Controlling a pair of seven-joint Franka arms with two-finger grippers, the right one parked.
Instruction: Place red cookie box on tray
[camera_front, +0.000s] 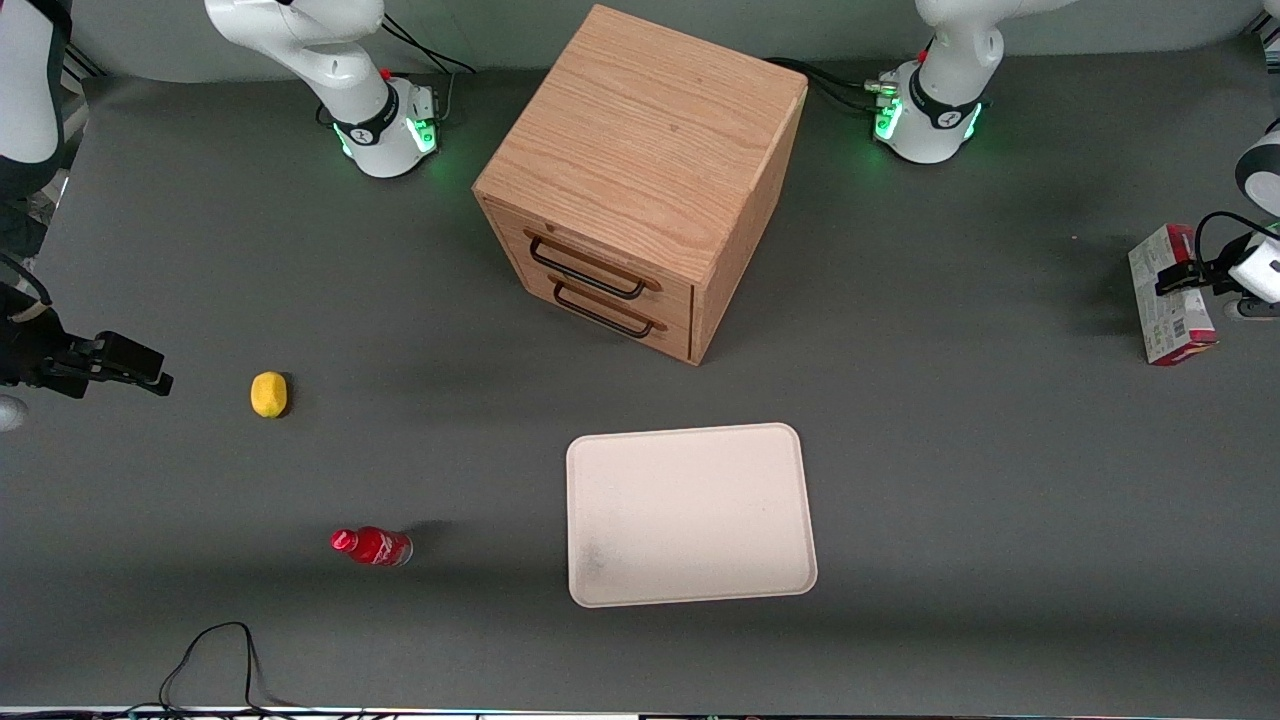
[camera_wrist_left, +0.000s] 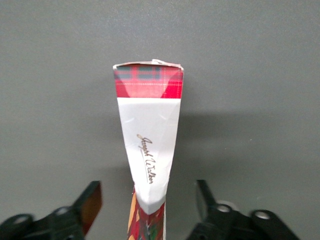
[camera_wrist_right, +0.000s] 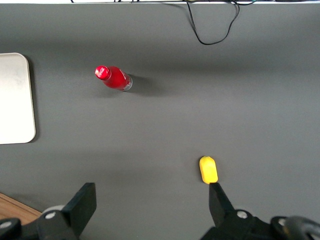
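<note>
While the red cookie box (camera_front: 1170, 296) stands on edge at the working arm's end of the worktop (camera_front: 960, 480), well apart from the bare tray (camera_front: 690, 515), gripper (camera_wrist_left: 148, 202) spread open astride it, unclamped: grasp, carry and placing all left.

Red cookie box (camera_wrist_left: 148, 145) — white end flap bears a cursive signature, not clearly readable.

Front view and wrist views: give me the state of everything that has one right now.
Cookie box: standing on edge, off the tray.
Tray: bare.
Gripper: open, fingers straddling the cookie box.
Cabinet: both drawers shut.
Bottle: capped.
Lemon: whole, on table.
</note>
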